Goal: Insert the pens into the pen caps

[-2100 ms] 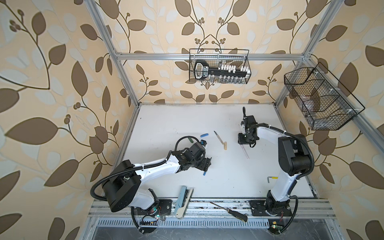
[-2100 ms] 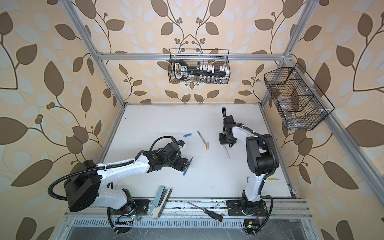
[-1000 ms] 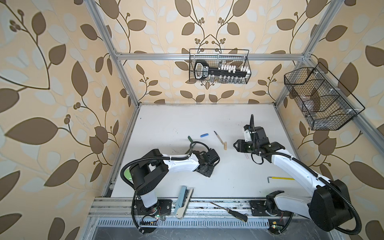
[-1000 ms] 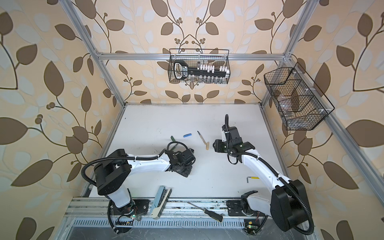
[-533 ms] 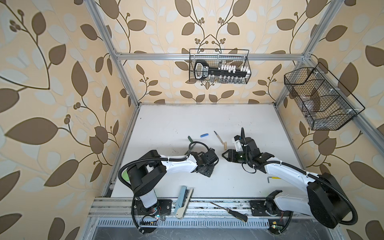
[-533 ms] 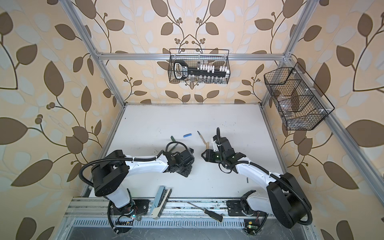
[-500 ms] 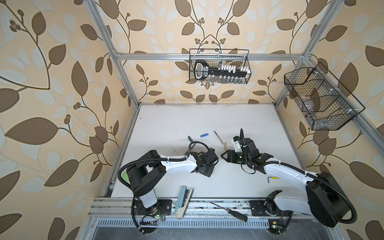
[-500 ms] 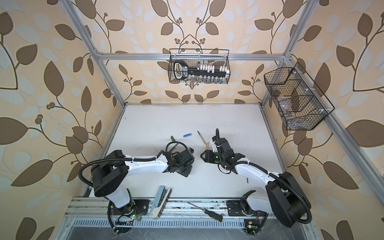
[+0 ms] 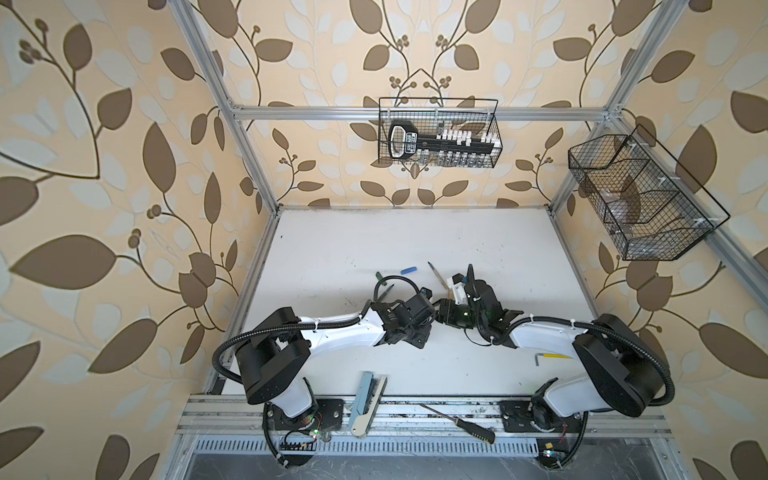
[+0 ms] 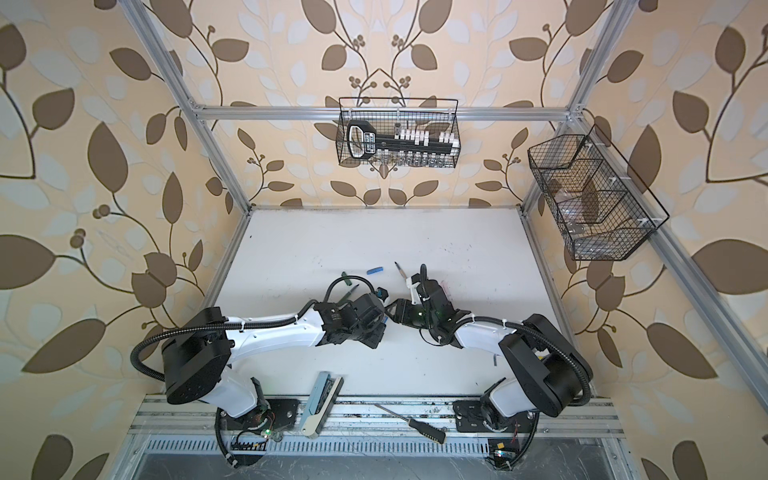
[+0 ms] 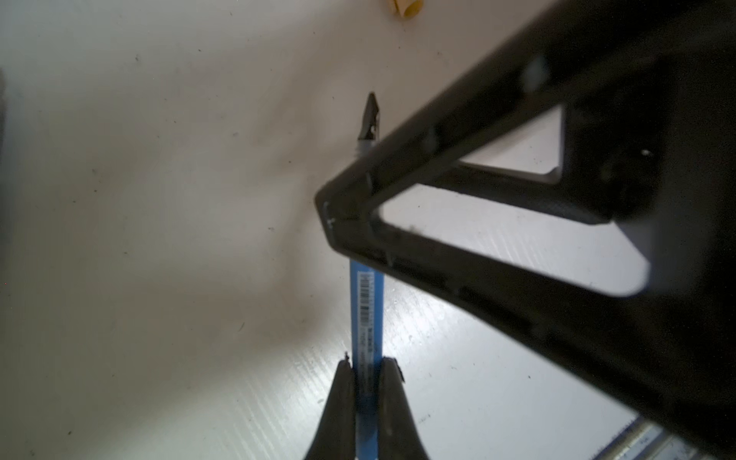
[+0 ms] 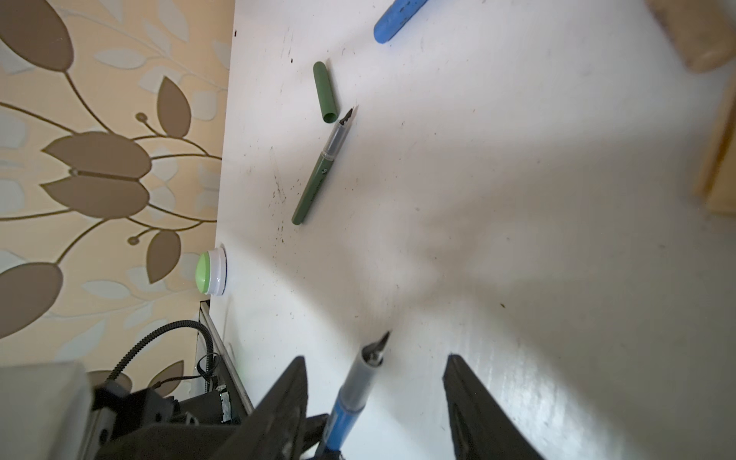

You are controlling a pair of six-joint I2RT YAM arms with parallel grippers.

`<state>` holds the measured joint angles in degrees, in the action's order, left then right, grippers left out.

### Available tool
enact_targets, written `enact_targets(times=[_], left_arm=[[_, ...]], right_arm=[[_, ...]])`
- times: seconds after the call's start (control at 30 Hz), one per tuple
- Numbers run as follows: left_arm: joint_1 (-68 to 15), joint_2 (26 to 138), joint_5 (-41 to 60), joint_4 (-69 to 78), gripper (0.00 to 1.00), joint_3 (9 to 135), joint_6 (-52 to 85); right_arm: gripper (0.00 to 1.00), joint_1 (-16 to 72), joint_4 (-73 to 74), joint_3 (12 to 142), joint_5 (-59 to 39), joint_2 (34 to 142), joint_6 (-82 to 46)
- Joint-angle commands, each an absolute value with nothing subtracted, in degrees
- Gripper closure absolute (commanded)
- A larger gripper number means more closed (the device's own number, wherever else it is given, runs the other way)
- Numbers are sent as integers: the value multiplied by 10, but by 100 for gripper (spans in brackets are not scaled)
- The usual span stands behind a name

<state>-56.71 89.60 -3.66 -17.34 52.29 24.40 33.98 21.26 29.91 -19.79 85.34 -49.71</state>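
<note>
Left wrist view, left gripper clenched on slim blue pen, right gripper released, straddling that pen's dark tip.

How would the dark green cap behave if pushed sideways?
The dark green cap is a round tube lying flat, so it would probably roll. It looks small and light, so it may skid. It might bump the nearby green pen.

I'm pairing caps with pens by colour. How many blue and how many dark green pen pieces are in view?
Blue: 2, the slim blue pen in the left gripper and the short blue tube-shaped cap.
Dark green: 2, the slim dark green pen and the short dark green cap.
Total: 4.
</note>
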Motion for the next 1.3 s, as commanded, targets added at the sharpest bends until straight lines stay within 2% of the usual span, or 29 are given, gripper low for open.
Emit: enact_targets(times=[0.0, 0.1, 0.17, 0.23, 0.27, 0.3, 0.33, 0.37, 0.47, 0.63, 0.77, 1.0, 1.27], left_arm=[[-571, 875, -50, -168, 95, 523, 235], [-571, 875, -52, -166, 94, 526, 234], [-571, 876, -52, -165, 94, 530, 233], [-571, 875, -44, -158, 92, 532, 230], [-571, 873, -42, -153, 89, 531, 230], [-571, 870, -41, -148, 82, 528, 231], [-571, 866, -46, -144, 68, 527, 238], [-571, 863, -51, -143, 61, 524, 241], [-550, 835, -32, -116, 49, 497, 257], [-471, 753, 114, 46, 46, 385, 300], [-467, 732, 155, 59, 41, 370, 281], [-457, 766, 209, 131, 42, 352, 303], [-455, 795, 225, 145, 55, 357, 311]], right_arm=[[48, 350, 266, 315, -214, 874, -525], [56, 357, 271, 322, -218, 885, -528], [66, 361, 273, 322, -216, 886, -530], [81, 360, 274, 322, -216, 885, -532], [88, 359, 273, 321, -215, 883, -532], [95, 356, 271, 321, -215, 880, -530], [100, 354, 266, 320, -215, 875, -528], [100, 350, 260, 320, -217, 869, -523], [100, 339, 233, 317, -218, 843, -506], [100, 328, 244, 304, -245, 812, -504], [100, 328, 269, 304, -260, 809, -512], [100, 344, 298, 329, -297, 841, -514], [100, 344, 301, 327, -288, 830, -511]])
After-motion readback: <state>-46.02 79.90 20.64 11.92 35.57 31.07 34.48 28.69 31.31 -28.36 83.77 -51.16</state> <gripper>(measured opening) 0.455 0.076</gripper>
